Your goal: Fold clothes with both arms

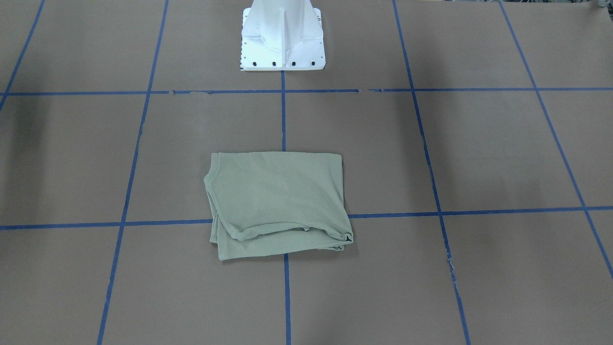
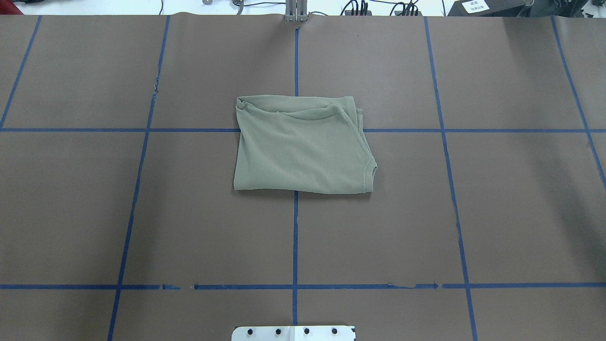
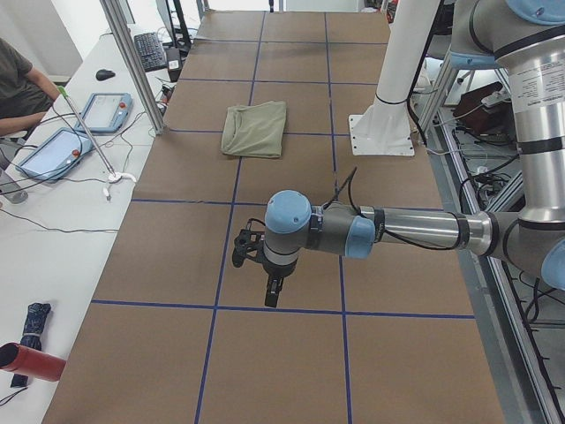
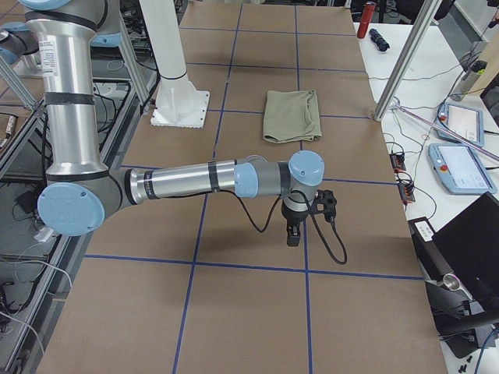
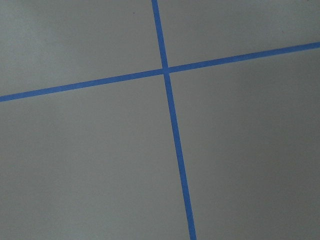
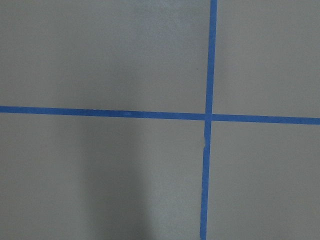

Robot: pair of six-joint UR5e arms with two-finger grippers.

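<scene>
The sage-green shirt (image 1: 278, 203) lies folded into a rough rectangle at the middle of the brown table, and also shows in the overhead view (image 2: 303, 147). No gripper touches it. My left gripper (image 3: 274, 296) hangs over the table far from the shirt (image 3: 256, 130), at the table's left end. My right gripper (image 4: 294, 234) hangs over the table's right end, far from the shirt (image 4: 291, 115). I cannot tell whether either is open or shut. Both wrist views show only bare table and blue tape.
The white pedestal base (image 1: 282, 43) stands behind the shirt on the robot's side. Blue tape lines (image 2: 295, 237) grid the table. A side bench holds tablets (image 3: 106, 112) and a red bottle (image 3: 26, 360); an operator (image 3: 18, 79) sits there.
</scene>
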